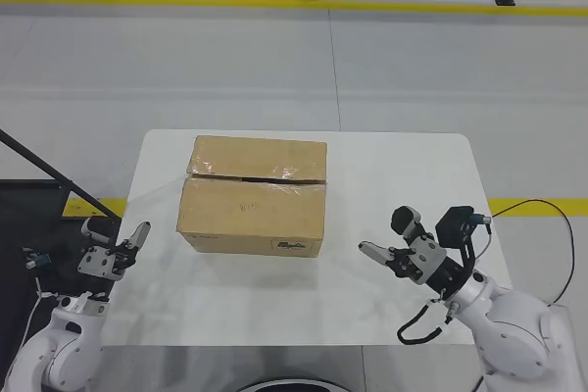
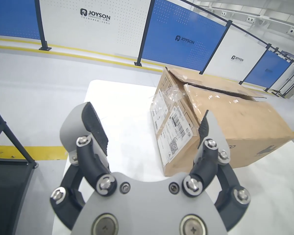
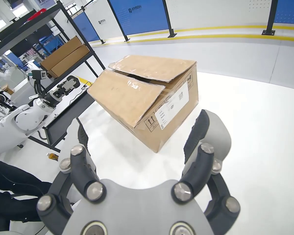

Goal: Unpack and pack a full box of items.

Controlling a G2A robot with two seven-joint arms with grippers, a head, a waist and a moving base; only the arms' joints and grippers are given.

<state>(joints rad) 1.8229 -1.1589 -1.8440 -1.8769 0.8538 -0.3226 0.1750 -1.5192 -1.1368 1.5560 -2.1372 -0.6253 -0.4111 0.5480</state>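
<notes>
**Facing a shut carton with both grippers empty**

The brown cardboard box [image 1: 253, 194] stands on the white tabletop [image 1: 402, 176], its long sides parallel to the far edge. It sits nearer the far edge than the front, and closer to the left edge than the right. Its two top flaps are folded down and meet along a ragged seam [image 1: 255, 179] that gapes slightly. Crumpled clear tape [image 2: 170, 94] clings to the end that carries the white printed labels [image 2: 174, 123]. Whatever is inside is hidden.

The left gripper [image 1: 132, 240] hangs at the left edge of the tabletop, near the front-left corner, jaws spread wide with nothing between them. The right gripper [image 1: 377, 253] is over the tabletop toward the right edge and the front, likewise wide apart and empty. Both are well apart from the box.

Unpacking appears not yet begun, so the flaps have to come up first. The leftover tape may hold at that end, so a pull on one flap could drag or tip the whole box instead of opening it. On the smooth tabletop a sideways push might slide it toward the far edge. A flap lifted by one gripper alone may also spring back shut before the other gets inside. A finger tip dug into the narrow seam could tear the worn cardboard or jab unseen contents.
</notes>
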